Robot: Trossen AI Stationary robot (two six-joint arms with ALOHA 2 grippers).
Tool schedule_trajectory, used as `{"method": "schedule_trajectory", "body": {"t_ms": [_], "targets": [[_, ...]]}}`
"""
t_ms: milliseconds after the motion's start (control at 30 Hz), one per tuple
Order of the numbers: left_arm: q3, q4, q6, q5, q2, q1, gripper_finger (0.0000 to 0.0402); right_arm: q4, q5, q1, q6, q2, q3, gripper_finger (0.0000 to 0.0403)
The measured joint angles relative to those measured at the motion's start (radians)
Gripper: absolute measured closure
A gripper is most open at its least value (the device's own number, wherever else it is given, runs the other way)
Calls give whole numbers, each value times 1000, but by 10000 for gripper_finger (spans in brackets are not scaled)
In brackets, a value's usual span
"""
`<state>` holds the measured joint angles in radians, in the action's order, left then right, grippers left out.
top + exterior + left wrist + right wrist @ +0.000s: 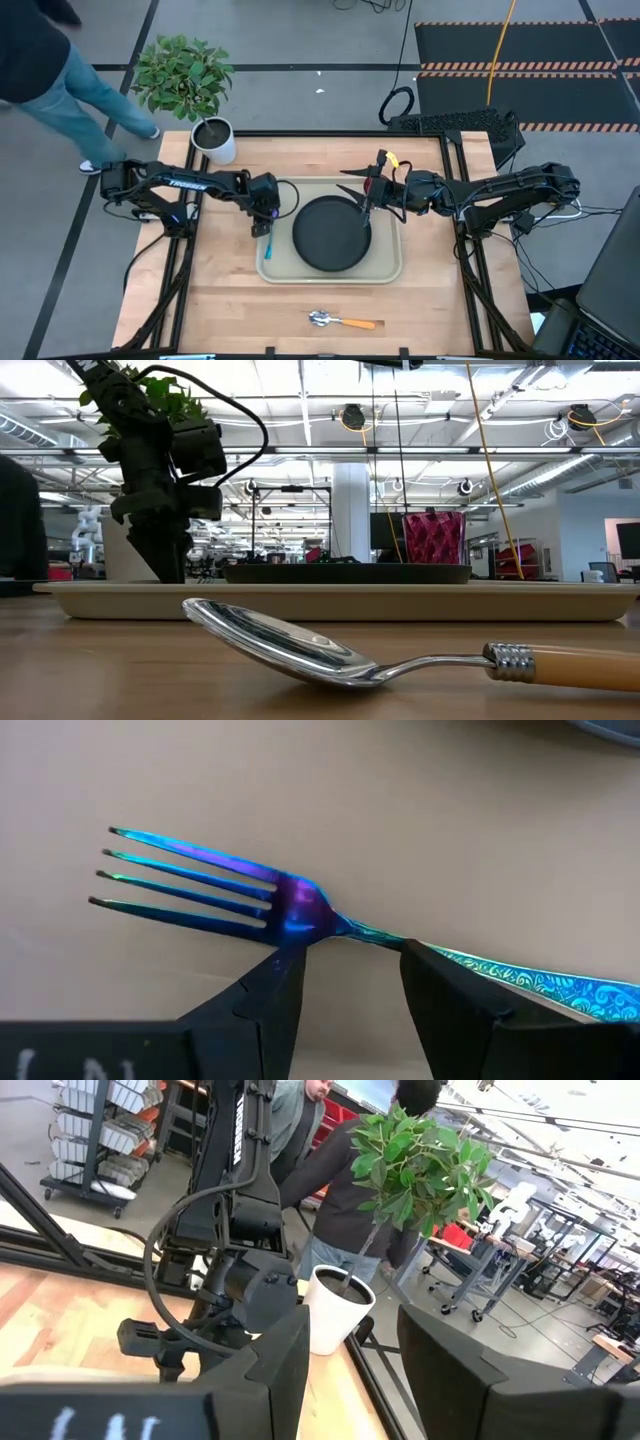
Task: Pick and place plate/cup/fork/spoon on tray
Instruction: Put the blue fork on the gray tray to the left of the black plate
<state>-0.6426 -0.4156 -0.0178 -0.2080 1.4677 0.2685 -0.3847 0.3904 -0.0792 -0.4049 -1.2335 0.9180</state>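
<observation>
The beige tray [385, 272] lies mid-table with the black plate [330, 233] on it. The red cup [433, 538] stands on the tray's far right part, behind the plate; it also shows in the high view [373, 185]. The blue-handled fork [300, 910] lies flat on the tray's left part [268, 246]. My left gripper [350, 955] is open just over it, pointing down, one finger toward the fork's tines and one toward its handle. My right gripper [352, 1330] is open and empty, held above the cup [360, 195]. The orange-handled spoon [342, 321] lies on the table near the front edge. My left gripper stands open over the fork's neck [345, 928], between tines and handle, coming from above with its fingers spaced along the fork. The fork lies flat on the tray. Whether a fingertip [285, 965] touches it, I cannot tell.
A white pot with a green plant [213, 140] stands at the table's far left corner. A person [60, 70] walks past beyond that corner. Bare table lies in front of the tray around the spoon [380, 650].
</observation>
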Motion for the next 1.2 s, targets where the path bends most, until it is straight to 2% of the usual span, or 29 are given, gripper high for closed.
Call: {"method": "schedule_trajectory", "body": {"t_ms": [233, 533, 633, 733, 900, 1067, 1200], "targets": [[-1, 49, -52, 23, -8, -9, 229, 1, 0, 0, 0, 0, 0, 255], [-53, -19, -79, 141, -66, -9, 229, 8, 0, 0, 0, 0, 0, 255], [-66, 6, -148, 196, -90, -14, 229, 8, 0, 0, 0, 0, 0, 255], [-67, 61, -288, 271, -98, -26, 229, 8, 0, 0, 0, 0, 0, 255], [-68, 125, -450, 284, -84, -36, 229, 8, 0, -1, 0, 0, 0, 255], [-68, 124, -471, 292, -45, -15, 229, 8, 0, -1, 0, 0, 0, 255], [-68, 148, -459, 349, -1, 2, 229, 8, 0, -1, 0, 0, 0, 255]]}}
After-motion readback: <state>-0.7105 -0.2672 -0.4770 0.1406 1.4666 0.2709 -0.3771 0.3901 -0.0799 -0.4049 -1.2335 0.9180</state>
